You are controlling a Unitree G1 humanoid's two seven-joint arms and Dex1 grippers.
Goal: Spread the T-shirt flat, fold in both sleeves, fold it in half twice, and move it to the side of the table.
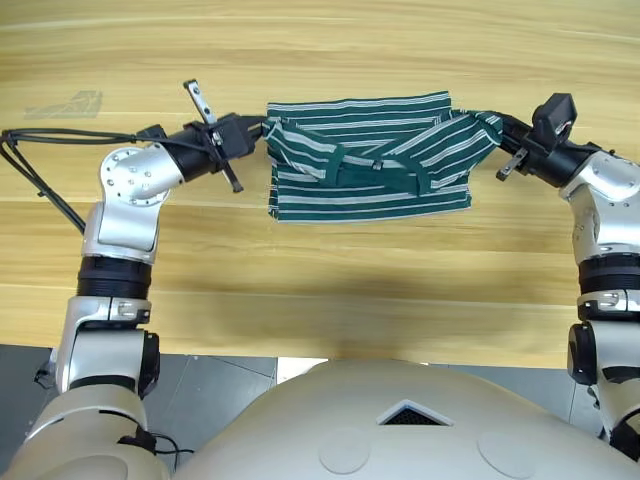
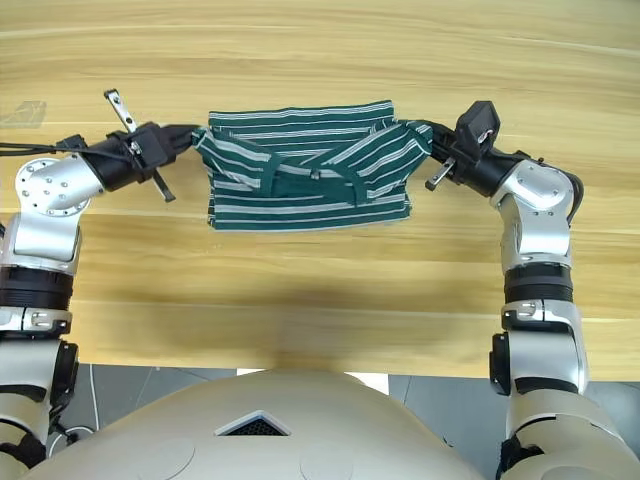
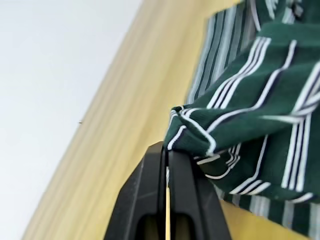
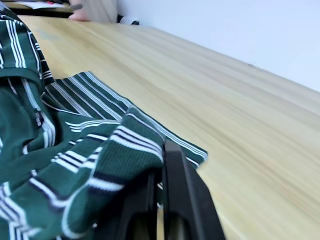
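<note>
We see left gripper point(image 1: 260, 129) clamped tight on the T-shirt point(image 1: 370, 165) at its left corner | right gripper point(image 1: 497, 126) pinched closed on its right corner | striped T-shirt partly folded, stretched between both, lying mid-bench point(image 1: 300, 50)

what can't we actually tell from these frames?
- Sleeves: head views, the folded top layer of the T-shirt covers what lies beneath.
- Grip depth: wrist views, bunched fabric hides how much cloth the left gripper and right gripper hold.
- Sides of the table: head views, cut off by frame edges.
</note>
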